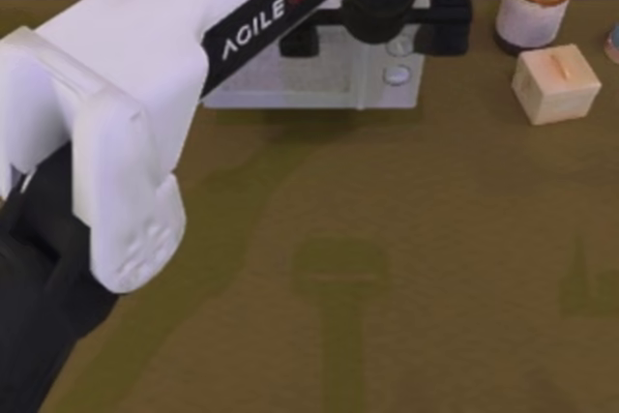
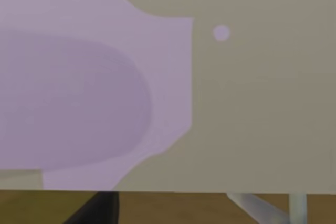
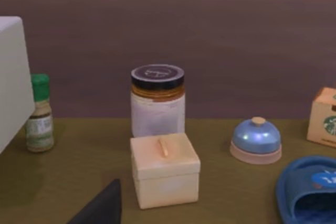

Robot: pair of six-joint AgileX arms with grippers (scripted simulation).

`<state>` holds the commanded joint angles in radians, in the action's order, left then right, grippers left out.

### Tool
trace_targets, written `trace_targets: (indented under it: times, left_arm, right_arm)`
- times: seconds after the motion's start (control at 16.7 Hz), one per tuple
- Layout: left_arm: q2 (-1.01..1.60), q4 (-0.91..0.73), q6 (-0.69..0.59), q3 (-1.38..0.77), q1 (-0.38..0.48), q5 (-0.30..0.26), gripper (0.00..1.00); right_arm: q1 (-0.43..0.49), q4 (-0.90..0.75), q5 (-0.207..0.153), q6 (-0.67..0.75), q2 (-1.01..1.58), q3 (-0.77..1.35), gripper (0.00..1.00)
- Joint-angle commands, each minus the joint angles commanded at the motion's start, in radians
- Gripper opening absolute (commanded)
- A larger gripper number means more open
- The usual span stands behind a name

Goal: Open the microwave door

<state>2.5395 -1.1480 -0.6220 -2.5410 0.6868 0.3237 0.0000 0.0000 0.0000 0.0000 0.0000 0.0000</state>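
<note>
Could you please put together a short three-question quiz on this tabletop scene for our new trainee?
1. True or false: the microwave door appears shut in the top view.
2. Multiple choice: what stands directly behind the cream cube box in the right wrist view? A) a jar with a dark lid B) a red mug C) a banana
3. Fill in: the arm reaching over the microwave is the ____ arm.

Key
1. True; the panel lies flush with the front.
2. A
3. Left; its gripper sits above the knob side of the microwave, while the right arm is out of the top view.
</note>
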Motion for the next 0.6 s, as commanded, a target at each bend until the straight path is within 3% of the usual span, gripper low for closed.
trace_targets:
  times: [0.6]
  left_arm:
    - [0.000, 0.000, 0.000, 0.000, 0.000, 0.000, 0.25]
  right_arm:
    - [0.000, 0.000, 0.000, 0.000, 0.000, 0.000, 1.00]
